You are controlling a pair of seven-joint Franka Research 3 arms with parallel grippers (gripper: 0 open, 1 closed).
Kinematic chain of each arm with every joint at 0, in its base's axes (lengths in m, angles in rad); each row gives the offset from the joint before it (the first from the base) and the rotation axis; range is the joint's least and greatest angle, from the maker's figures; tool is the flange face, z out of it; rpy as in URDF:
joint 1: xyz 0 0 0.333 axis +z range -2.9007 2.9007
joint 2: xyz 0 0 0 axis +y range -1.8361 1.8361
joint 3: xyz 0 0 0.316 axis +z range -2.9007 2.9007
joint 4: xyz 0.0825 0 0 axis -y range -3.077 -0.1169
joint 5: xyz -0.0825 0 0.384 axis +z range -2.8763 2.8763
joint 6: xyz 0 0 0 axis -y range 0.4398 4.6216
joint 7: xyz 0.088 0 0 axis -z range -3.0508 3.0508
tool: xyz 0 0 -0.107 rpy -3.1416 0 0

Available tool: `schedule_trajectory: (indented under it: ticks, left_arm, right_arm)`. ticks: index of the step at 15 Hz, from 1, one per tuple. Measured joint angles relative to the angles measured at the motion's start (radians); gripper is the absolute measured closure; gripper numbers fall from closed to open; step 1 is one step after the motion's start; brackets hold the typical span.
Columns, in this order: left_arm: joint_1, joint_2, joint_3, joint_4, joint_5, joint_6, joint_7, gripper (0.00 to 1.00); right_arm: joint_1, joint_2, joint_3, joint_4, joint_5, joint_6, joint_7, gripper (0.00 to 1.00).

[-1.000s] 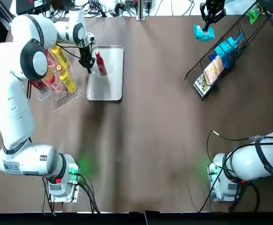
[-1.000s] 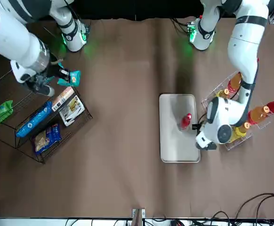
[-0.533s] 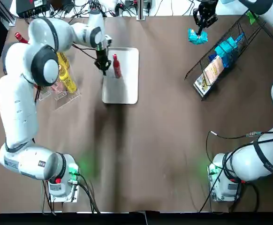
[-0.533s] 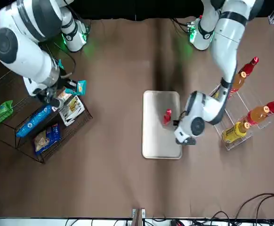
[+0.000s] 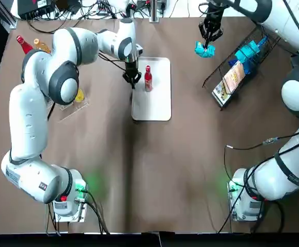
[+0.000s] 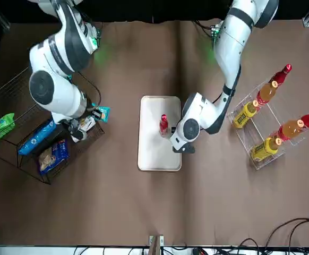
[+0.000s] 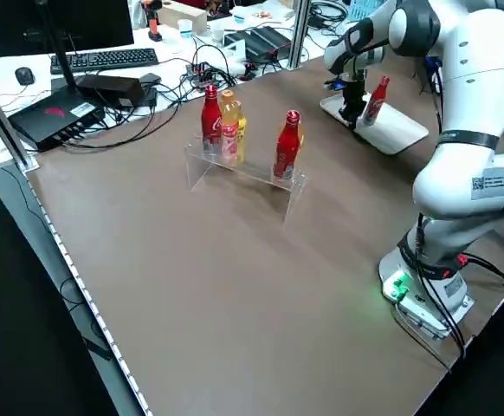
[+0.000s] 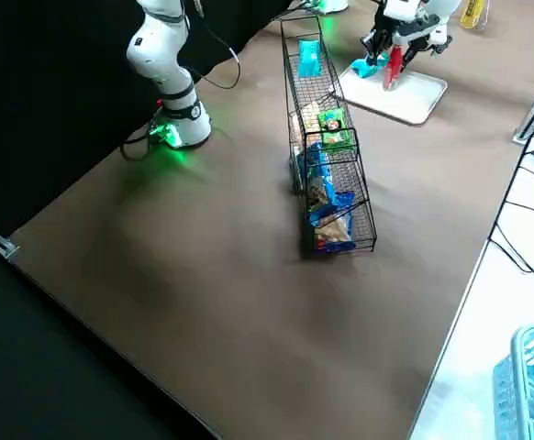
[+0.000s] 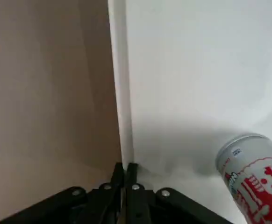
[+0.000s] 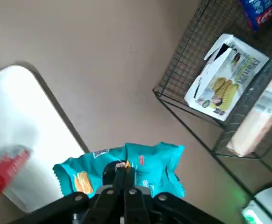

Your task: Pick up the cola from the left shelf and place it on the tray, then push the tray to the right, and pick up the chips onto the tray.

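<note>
Tray (image 5: 152, 105) smooth matt white; chips bag (image 5: 204, 50) glossy film; basket (image 10: 192, 51) black wire metal; table (image 5: 180, 170) matt brown

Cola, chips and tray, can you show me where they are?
cola (image 5: 148, 81), top view, red body.
chips (image 5: 204, 50), top view, middle of the teal bag.
tray (image 5: 152, 105), top view, bare white floor.

White rounded arms (image 5: 23, 118), grey joint caps (image 5: 62, 77), QR sticker (image 7: 487, 183); green-lit bases (image 5: 70, 198), black cables (image 5: 94, 210); left gripper (image 5: 132, 81) black
</note>
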Motion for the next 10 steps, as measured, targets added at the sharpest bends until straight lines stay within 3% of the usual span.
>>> schedule_trajectory:
  ticks: [10]
  left_arm:
    - [-0.051, 0.016, -0.003, 0.014, -0.039, 0.055, -0.016, 0.95]
  right_arm:
    - [0.038, 0.155, 0.000, 0.001, 0.020, 0.070, 0.180, 0.99]
